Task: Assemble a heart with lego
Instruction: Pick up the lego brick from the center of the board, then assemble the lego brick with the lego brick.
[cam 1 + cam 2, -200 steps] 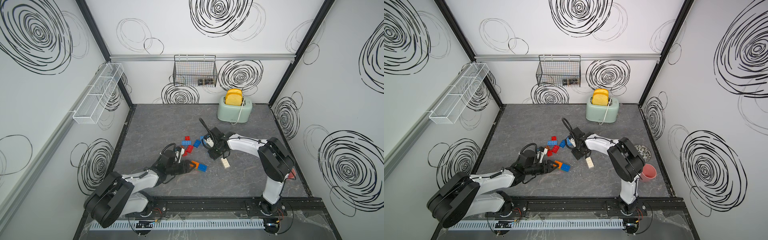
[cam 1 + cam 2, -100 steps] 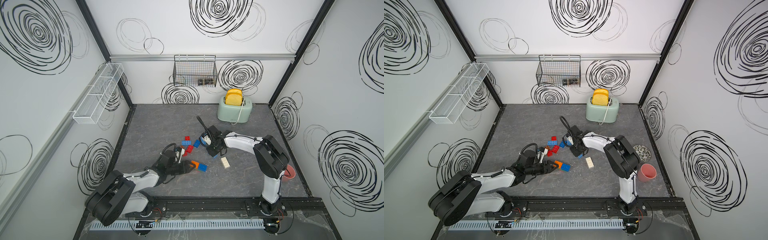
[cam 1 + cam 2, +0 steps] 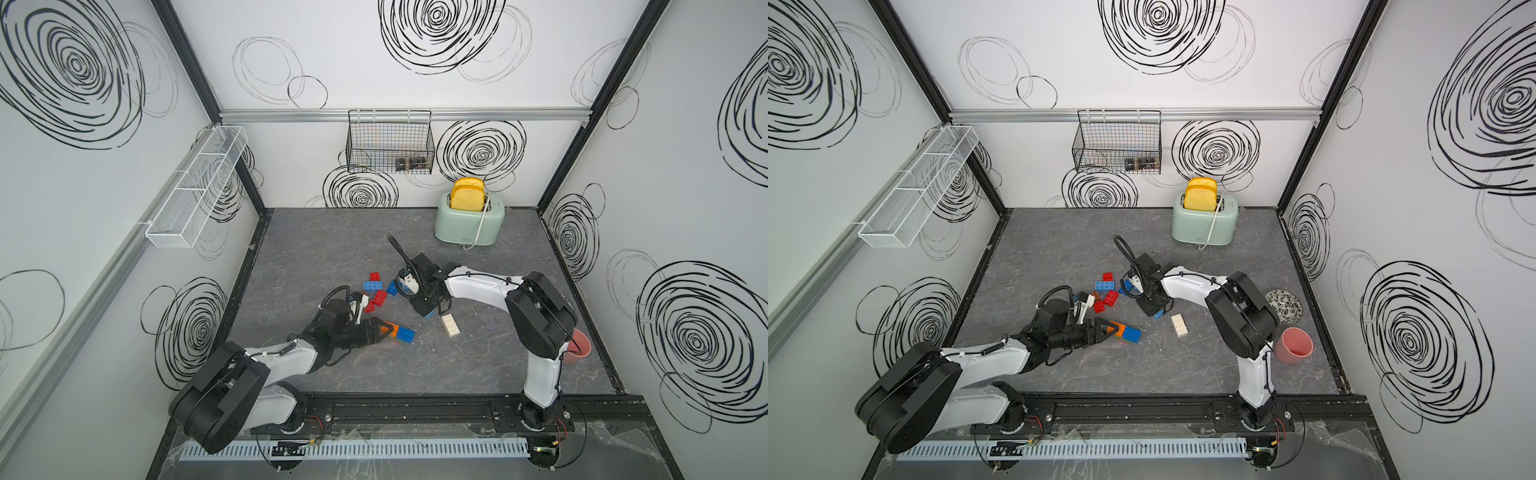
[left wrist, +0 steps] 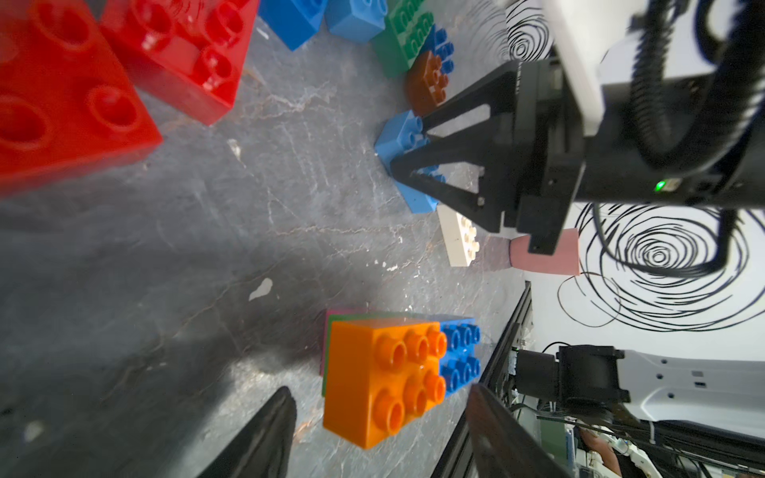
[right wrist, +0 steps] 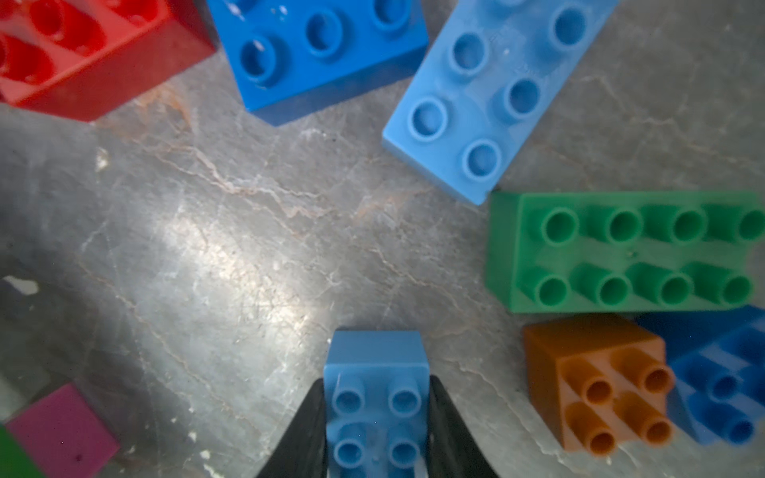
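Observation:
A small stack with an orange brick [image 4: 385, 380] and a blue brick [image 4: 459, 360] on a green and pink base lies on the grey floor [image 3: 332, 257], seen in both top views [image 3: 401, 332] [image 3: 1126, 332]. My left gripper [image 4: 381, 393] [image 3: 384, 330] is open, a finger on each side of the orange brick with gaps. My right gripper [image 5: 376, 397] [image 3: 424, 309] is shut on a light blue 2x4 brick [image 5: 376, 364] [image 4: 403, 165], low over the floor. Loose red bricks [image 3: 379, 297], a blue brick [image 3: 372, 285], a green brick [image 5: 621, 252] and a brown brick [image 5: 596, 380] lie nearby.
A white brick [image 3: 450, 325] lies just in front of the right gripper. A mint toaster [image 3: 469, 224] stands at the back right, a pink cup [image 3: 1295, 345] and a patterned dish [image 3: 1283, 305] at the right. A wire basket [image 3: 390, 141] and a white rack [image 3: 195, 187] hang on the walls.
The right jaws have closed onto the light blue brick. The left jaws have spread wider around the orange brick. Both arms have barely shifted.

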You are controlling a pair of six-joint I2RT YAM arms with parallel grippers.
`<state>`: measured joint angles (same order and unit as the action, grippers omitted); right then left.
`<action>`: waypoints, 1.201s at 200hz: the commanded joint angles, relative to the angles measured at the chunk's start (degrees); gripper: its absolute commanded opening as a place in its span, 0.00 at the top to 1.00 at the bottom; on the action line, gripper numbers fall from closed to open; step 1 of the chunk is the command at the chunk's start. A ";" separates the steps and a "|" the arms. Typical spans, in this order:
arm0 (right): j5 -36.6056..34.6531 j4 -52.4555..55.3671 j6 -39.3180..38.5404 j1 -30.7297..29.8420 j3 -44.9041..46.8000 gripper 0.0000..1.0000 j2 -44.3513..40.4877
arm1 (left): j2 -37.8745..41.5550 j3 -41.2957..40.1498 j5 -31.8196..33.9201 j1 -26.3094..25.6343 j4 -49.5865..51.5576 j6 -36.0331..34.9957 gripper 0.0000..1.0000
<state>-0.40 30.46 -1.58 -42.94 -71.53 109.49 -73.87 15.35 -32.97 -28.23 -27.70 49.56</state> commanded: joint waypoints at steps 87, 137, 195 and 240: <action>-2.58 5.41 -5.69 -6.08 -0.80 0.68 -8.88 | -3.92 3.50 2.79 -1.72 2.43 -4.01 0.35; -2.58 8.95 -8.07 -10.46 -0.32 0.68 -13.87 | -3.83 3.30 3.94 -2.41 4.29 -5.70 0.41; 0.84 11.27 -8.59 -14.16 0.04 0.68 -14.32 | -4.27 1.99 4.75 -2.45 3.49 -5.84 0.45; 4.77 10.24 -9.20 -14.76 1.03 0.68 -13.65 | -4.62 0.69 4.85 -2.53 2.18 -5.57 0.45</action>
<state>1.02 39.40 -9.37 -57.36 -71.24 95.39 -77.47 17.67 -30.57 -30.41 -26.17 44.51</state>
